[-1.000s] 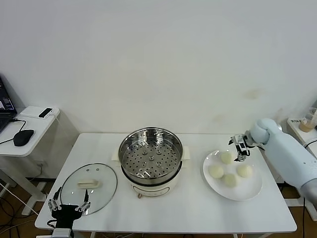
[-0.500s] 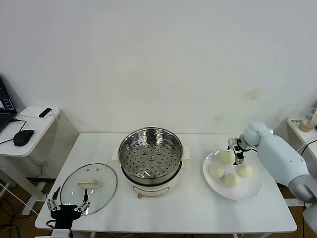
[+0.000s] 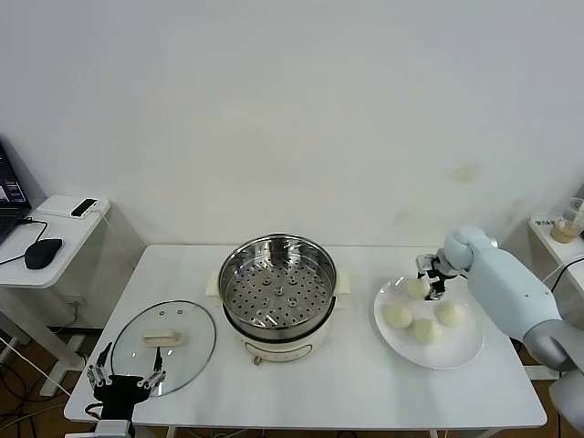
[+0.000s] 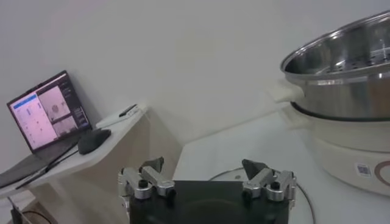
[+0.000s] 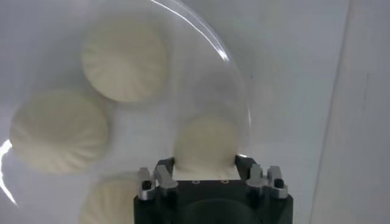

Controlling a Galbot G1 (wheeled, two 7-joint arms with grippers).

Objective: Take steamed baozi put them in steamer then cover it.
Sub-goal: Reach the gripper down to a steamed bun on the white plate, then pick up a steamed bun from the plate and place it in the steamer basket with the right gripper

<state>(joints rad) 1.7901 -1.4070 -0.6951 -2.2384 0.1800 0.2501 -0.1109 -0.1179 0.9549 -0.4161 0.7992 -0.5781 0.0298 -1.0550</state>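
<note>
Altogether 4 steamed baozi [image 3: 419,311], 1 steamer [image 3: 277,297], 1 cover [image 3: 164,344]

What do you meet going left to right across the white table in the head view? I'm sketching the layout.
Left gripper at the near edge → glass cover → steamer → white plate with four baozi, right gripper at the farthest bun.

A plain white wall [image 3: 292,109] fills the scene from nine round to three o'clock. A white table [image 3: 310,383] stands at the centre. At nine o'clock a white side desk [image 3: 46,239] carries a laptop [image 4: 52,112], a black mouse [image 3: 43,252] and a small phone-like object [image 3: 84,207]. Wooden floor [image 3: 18,360] shows at eight o'clock.
</note>
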